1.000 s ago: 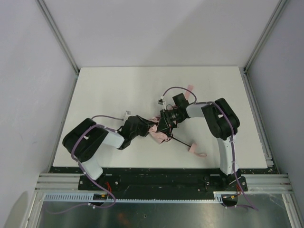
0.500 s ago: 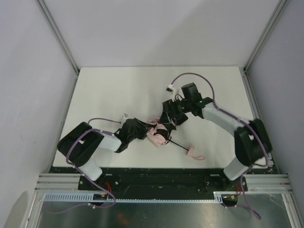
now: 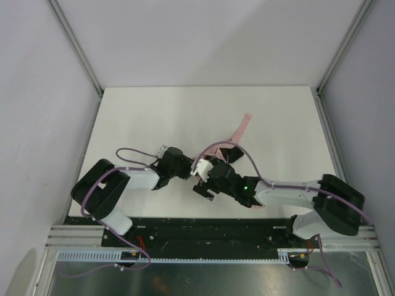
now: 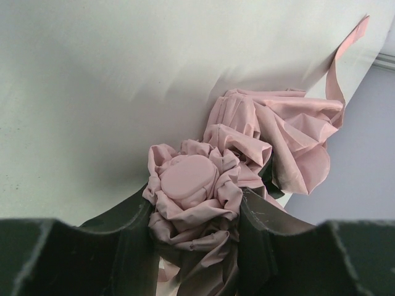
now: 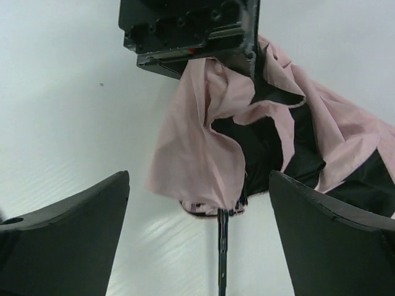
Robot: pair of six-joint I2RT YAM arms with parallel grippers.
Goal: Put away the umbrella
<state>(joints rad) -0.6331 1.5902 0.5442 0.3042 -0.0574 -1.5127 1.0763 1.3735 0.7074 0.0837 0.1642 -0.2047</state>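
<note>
The umbrella is a crumpled pale pink bundle, and my left gripper is shut on its capped top end. From above, the left gripper lies at mid-table with pink fabric showing beside it. A pink strap trails toward the back. My right gripper faces the left one from the near side. In the right wrist view it stands wide open. The pink and black canopy and thin black shaft lie between its fingers, untouched. The handle is hidden under the right arm.
The white tabletop is ringed by grey walls and metal frame posts. The right arm stretches low along the table's near edge. Purple cables loop off both wrists.
The right gripper opened wide and swung from the umbrella's far side round to its near side, over the shaft. The left gripper kept its hold and shifted slightly.
</note>
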